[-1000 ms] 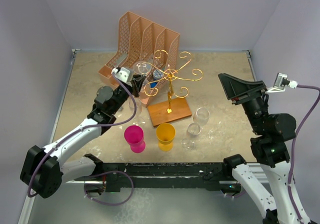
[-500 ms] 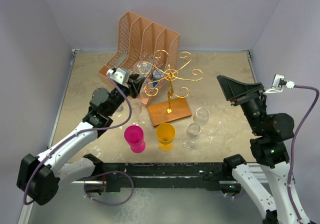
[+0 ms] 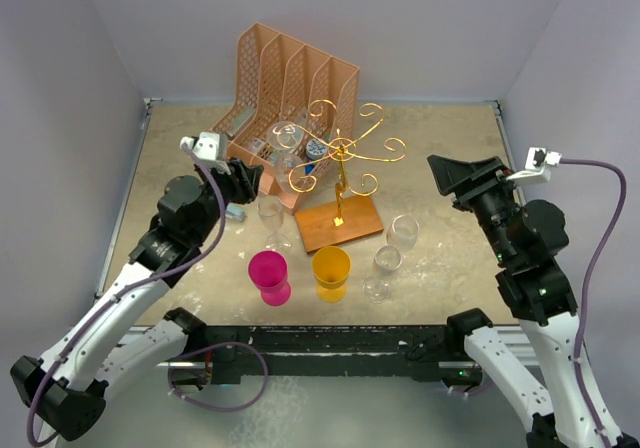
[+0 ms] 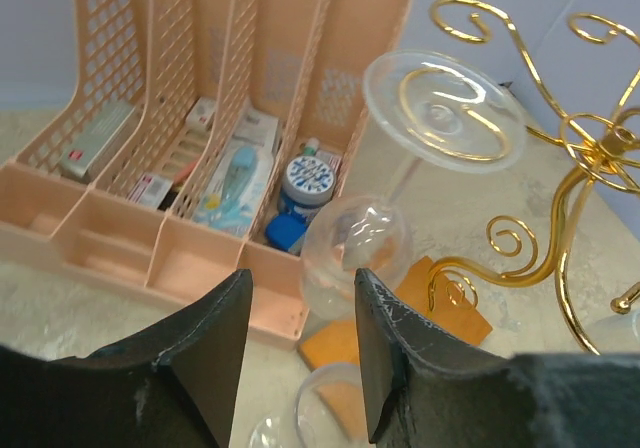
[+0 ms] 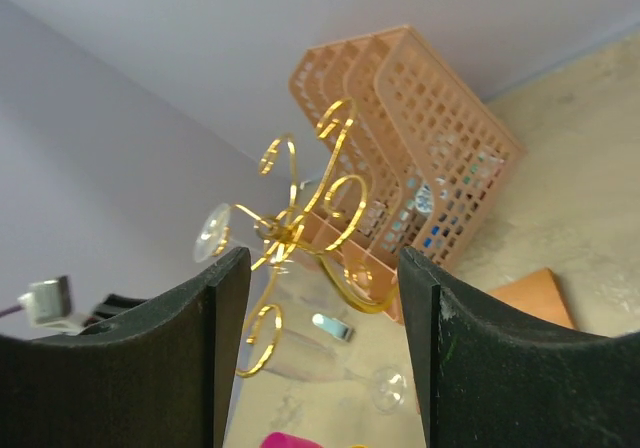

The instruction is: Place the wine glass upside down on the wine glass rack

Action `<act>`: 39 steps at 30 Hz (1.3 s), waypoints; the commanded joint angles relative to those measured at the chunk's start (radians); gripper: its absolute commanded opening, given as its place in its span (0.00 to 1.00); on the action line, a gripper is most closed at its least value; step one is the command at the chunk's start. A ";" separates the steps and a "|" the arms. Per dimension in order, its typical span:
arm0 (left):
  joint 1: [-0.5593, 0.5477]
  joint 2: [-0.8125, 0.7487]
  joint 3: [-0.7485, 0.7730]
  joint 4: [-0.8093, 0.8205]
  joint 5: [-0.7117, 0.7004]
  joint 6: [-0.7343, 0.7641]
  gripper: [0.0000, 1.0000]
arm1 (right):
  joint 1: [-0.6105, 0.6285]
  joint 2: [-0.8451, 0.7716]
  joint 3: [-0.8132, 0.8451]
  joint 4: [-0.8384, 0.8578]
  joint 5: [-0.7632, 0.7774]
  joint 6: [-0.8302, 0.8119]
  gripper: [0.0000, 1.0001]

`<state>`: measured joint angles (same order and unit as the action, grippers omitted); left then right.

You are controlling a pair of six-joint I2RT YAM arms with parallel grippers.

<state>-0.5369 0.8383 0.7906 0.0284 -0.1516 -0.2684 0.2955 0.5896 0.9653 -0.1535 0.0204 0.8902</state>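
Observation:
The wine glass [image 4: 355, 253] hangs upside down on the wine glass rack [image 3: 345, 153]. Its foot [image 4: 445, 108] rests across a gold spiral arm on the rack's left side, and the bowl points down. The hung glass [image 3: 289, 158] also shows from above, and its foot [image 5: 212, 233] in the right wrist view. My left gripper [image 3: 240, 180] is open just left of the rack, and its fingers [image 4: 225, 318] hold nothing. My right gripper [image 3: 455, 178] is open, raised to the right of the rack and facing it.
A peach file organizer [image 3: 285, 93] stands behind the rack. The rack's wooden base [image 3: 338, 224] lies mid-table. A clear glass [image 3: 270, 211] stands just below my left gripper. More clear glasses [image 3: 387, 259] stand right of the base. A pink cup [image 3: 268, 271] and a yellow cup [image 3: 331, 271] are in front.
My left gripper has opened and drawn back to the left, away from the wine glass, which stays hanging on the rack. The right arm has shifted slightly.

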 commanded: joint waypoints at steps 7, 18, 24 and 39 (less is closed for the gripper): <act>0.006 0.026 0.239 -0.667 -0.037 -0.394 0.51 | 0.004 -0.082 -0.037 -0.028 0.074 -0.059 0.65; 0.005 0.214 0.290 -0.720 0.051 -0.451 0.51 | 0.003 -0.080 -0.037 0.007 0.047 -0.078 0.65; 0.006 0.253 0.309 -0.791 -0.009 -0.420 0.33 | 0.003 -0.096 -0.052 0.024 0.050 -0.065 0.65; 0.006 0.311 0.413 -0.971 -0.095 -0.458 0.00 | 0.003 -0.021 0.067 -0.053 0.032 -0.033 0.64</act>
<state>-0.5343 1.1507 1.1259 -0.8539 -0.1974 -0.6903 0.2955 0.5377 0.9333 -0.1974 0.0650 0.8455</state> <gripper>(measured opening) 0.048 0.645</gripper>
